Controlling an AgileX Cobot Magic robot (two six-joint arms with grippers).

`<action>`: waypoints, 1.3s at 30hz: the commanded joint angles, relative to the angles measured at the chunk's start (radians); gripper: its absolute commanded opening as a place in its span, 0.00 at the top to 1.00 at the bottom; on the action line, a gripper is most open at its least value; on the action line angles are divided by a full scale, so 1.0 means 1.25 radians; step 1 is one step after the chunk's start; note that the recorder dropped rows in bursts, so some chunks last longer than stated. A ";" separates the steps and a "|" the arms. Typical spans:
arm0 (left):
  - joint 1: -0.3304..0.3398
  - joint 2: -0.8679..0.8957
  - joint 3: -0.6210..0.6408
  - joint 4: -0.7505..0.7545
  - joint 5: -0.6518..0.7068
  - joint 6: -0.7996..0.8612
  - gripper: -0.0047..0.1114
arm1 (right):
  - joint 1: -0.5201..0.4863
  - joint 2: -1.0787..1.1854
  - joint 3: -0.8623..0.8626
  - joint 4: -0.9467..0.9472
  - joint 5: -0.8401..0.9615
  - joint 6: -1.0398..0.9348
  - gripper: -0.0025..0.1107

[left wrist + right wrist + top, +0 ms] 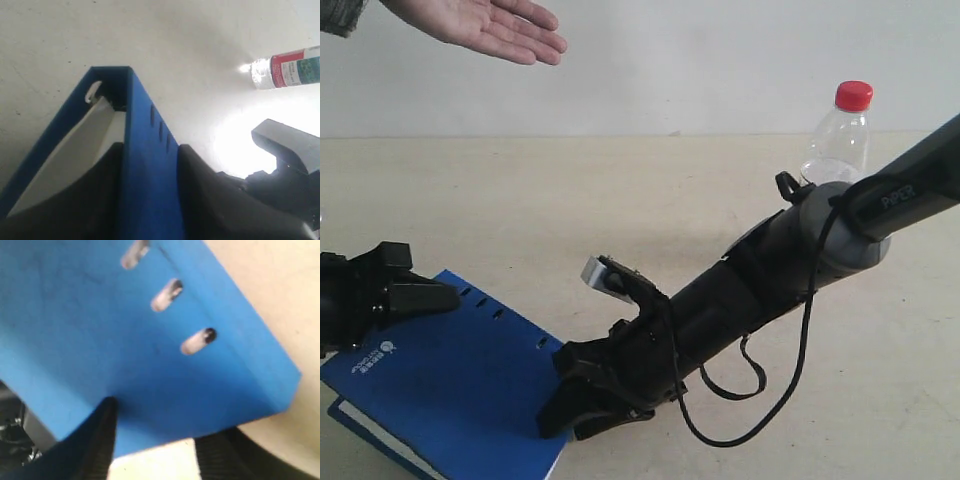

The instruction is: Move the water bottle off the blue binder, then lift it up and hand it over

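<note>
Blue binder (450, 380) gripped by left hand (428, 280), right hand (570, 425) closing at its corner; water bottle (840, 140) stands upright.

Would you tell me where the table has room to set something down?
Free: the table between binder and back wall, left of the bottle; the near right corner. Crowded: near left, left claw and right claw on the binder.
</note>
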 commanded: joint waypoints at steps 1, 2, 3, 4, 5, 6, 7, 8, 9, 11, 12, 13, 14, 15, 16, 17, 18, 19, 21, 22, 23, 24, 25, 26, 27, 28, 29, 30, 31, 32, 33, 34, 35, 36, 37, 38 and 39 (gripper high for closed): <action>-0.028 0.001 0.011 0.118 0.180 0.025 0.92 | 0.017 -0.002 -0.017 0.052 0.044 -0.062 0.75; -0.028 0.001 0.011 0.118 0.164 0.040 0.92 | 0.017 -0.002 -0.017 0.023 0.061 -0.079 0.75; -0.028 0.001 0.011 0.118 0.138 0.048 0.92 | 0.017 -0.002 -0.018 -0.009 0.090 -0.099 0.74; -0.028 0.001 0.011 0.118 0.105 0.049 0.92 | 0.017 -0.003 -0.020 -0.066 0.151 -0.113 0.70; -0.028 0.001 0.009 0.118 0.078 0.049 0.92 | 0.017 -0.003 -0.026 -0.111 0.202 -0.118 0.66; -0.028 0.001 0.009 0.118 0.056 0.049 0.92 | 0.017 -0.003 -0.031 -0.159 0.263 -0.117 0.61; -0.028 0.001 0.009 0.118 0.031 0.049 0.92 | 0.017 -0.003 -0.037 -0.227 0.263 -0.107 0.53; -0.028 0.001 0.009 0.120 0.024 0.049 0.92 | 0.017 -0.007 -0.037 -0.269 0.263 -0.076 0.48; -0.028 0.001 0.009 0.120 0.023 0.058 0.92 | 0.017 -0.016 -0.037 -0.328 0.263 -0.031 0.42; -0.028 0.001 0.009 0.123 0.029 0.070 0.92 | 0.017 -0.029 -0.037 -0.441 0.263 0.031 0.38; -0.028 0.001 0.009 0.123 0.029 0.076 0.92 | 0.017 -0.036 -0.037 -0.490 0.263 0.052 0.39; -0.028 0.001 0.009 0.123 0.029 0.080 0.92 | 0.017 -0.042 -0.037 -0.539 0.263 0.080 0.39; -0.028 0.001 0.009 0.123 0.011 0.082 0.92 | 0.017 -0.051 -0.037 -0.642 0.263 0.156 0.39; -0.028 0.001 0.009 0.123 0.001 0.082 0.92 | 0.017 -0.057 -0.037 -0.710 0.263 0.199 0.39; -0.028 0.001 0.009 0.123 -0.006 0.082 0.92 | 0.017 -0.059 -0.037 -0.767 0.263 0.237 0.39; -0.028 0.001 0.009 0.123 -0.011 0.086 0.92 | 0.017 -0.060 -0.037 -0.828 0.263 0.285 0.39; -0.028 0.001 0.009 0.123 -0.010 0.097 0.92 | 0.017 -0.060 -0.037 -0.879 0.263 0.320 0.39; -0.028 0.001 0.009 0.123 -0.002 0.119 0.92 | 0.017 -0.060 -0.037 -0.917 0.263 0.350 0.39; -0.028 0.001 0.009 0.123 0.032 0.133 0.92 | 0.017 -0.060 -0.037 -0.871 0.185 0.322 0.39; -0.028 0.001 0.009 0.128 0.036 0.135 0.92 | 0.017 -0.060 -0.037 -0.814 0.175 0.265 0.39; -0.028 0.001 0.009 0.128 0.036 0.135 0.92 | 0.017 -0.060 -0.041 -0.757 0.182 0.215 0.39; -0.028 0.001 0.009 0.129 0.039 0.135 0.92 | 0.017 -0.060 -0.053 -0.704 0.214 0.164 0.39; -0.028 0.001 0.009 0.132 0.044 0.135 0.92 | 0.017 -0.062 -0.061 -0.699 0.234 0.159 0.39; -0.028 0.001 0.009 0.135 0.056 0.143 0.92 | 0.017 -0.066 -0.078 -0.720 0.260 0.150 0.39; -0.028 0.001 0.009 0.135 0.074 0.149 0.92 | 0.017 -0.070 -0.100 -0.753 0.263 0.152 0.39; -0.028 0.001 0.009 0.135 0.096 0.158 0.92 | 0.008 -0.078 -0.135 -0.801 0.263 0.163 0.39; -0.028 0.001 0.009 0.135 0.100 0.160 0.92 | 0.001 -0.080 -0.155 -0.811 0.263 0.173 0.39; -0.028 0.001 0.009 0.135 0.101 0.160 0.92 | -0.019 -0.086 -0.183 -0.811 0.263 0.175 0.39; -0.028 0.001 0.009 0.135 0.101 0.160 0.92 | -0.036 -0.091 -0.204 -0.801 0.263 0.177 0.39; -0.028 0.001 0.009 0.135 0.101 0.160 0.92 | -0.055 -0.094 -0.226 -0.785 0.263 0.177 0.39; -0.028 0.001 0.009 0.135 0.101 0.160 0.92 | -0.085 -0.097 -0.254 -0.737 0.263 0.175 0.39; -0.028 0.001 0.009 0.135 0.101 0.160 0.92 | -0.118 -0.097 -0.278 -0.645 0.263 0.161 0.39; -0.028 0.001 0.009 0.135 0.101 0.160 0.92 | -0.152 -0.097 -0.288 -0.538 0.263 0.123 0.39; -0.028 0.001 0.009 0.130 0.104 0.160 0.92 | -0.181 -0.096 -0.286 -0.419 0.263 0.070 0.39; -0.028 0.001 0.009 0.128 0.109 0.160 0.92 | -0.193 -0.094 -0.284 -0.364 0.263 0.028 0.39; -0.028 0.001 0.009 0.128 0.118 0.160 0.92 | -0.202 -0.093 -0.283 -0.312 0.263 -0.004 0.39; -0.028 0.001 0.009 0.124 0.126 0.165 0.92 | -0.205 -0.089 -0.283 -0.285 0.263 -0.024 0.38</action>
